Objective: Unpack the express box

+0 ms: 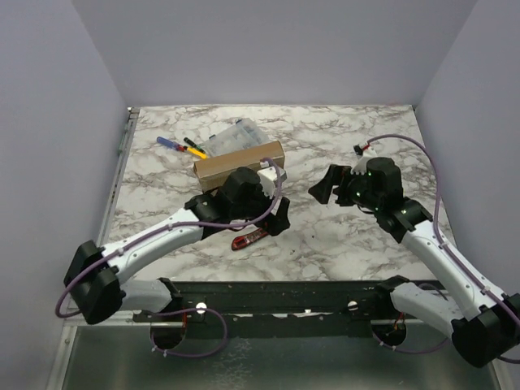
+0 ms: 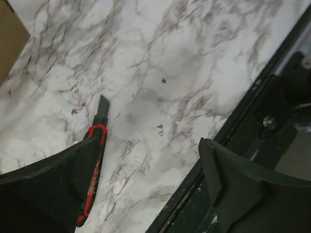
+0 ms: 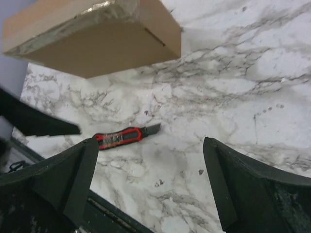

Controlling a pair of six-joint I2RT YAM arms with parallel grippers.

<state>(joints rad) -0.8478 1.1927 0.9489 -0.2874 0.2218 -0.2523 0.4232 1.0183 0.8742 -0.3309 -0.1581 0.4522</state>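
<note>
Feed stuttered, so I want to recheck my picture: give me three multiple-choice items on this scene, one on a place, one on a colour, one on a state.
1. Where does the utility knife lie?
A. on the floor
B. on the table, between the express box and the arm bases
C. on a shelf

2. The knife's handle is:
A. blue
B. red and black
C. yellow

3. The express box is:
A. shut
B. lid raised
C. folded flat

Answers:
B, it rests on bare marble on the near side of the box.
B, both wrist views show a red grip with black trim.
A, the lid lies flat, with tape along its edge.
</note>
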